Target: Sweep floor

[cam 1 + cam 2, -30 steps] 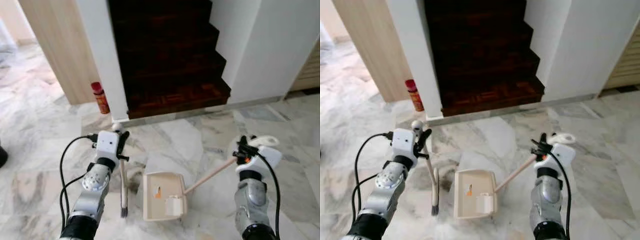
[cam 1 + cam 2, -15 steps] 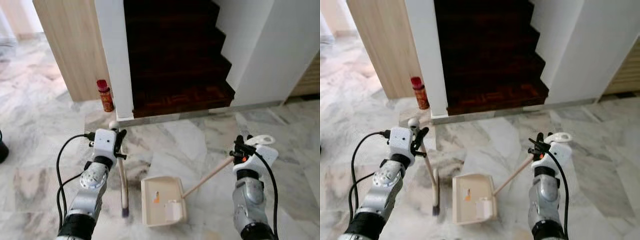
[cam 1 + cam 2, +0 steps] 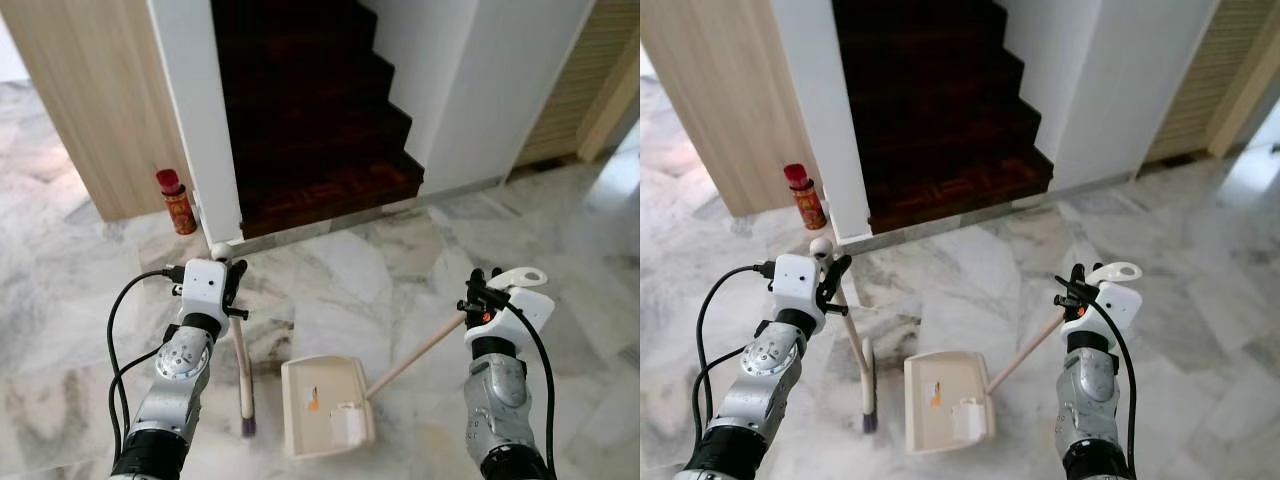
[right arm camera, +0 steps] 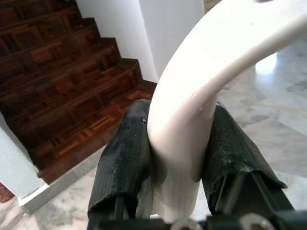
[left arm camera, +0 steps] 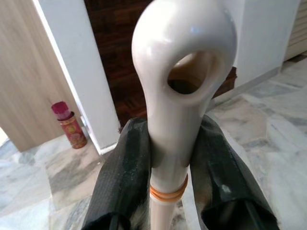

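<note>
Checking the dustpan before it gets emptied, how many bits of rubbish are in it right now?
2 in the dustpan: a small orange scrap near its middle, a white crumpled piece at the corner near the handle. Smaller dust may be too fine to see.

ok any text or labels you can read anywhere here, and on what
No text can be read anywhere.
red can beside the staircase wall: gold label pattern, too small and blurred to read.
dustpan: an orange mark inside, not legible as text.

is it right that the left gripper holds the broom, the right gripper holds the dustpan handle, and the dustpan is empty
Not quite. The dustpan is not empty: the left eye view shows a white scrap and a small orange bit in it. The rest stands: the left gripper is clamped on the broom, the right gripper on the dustpan handle.
</note>
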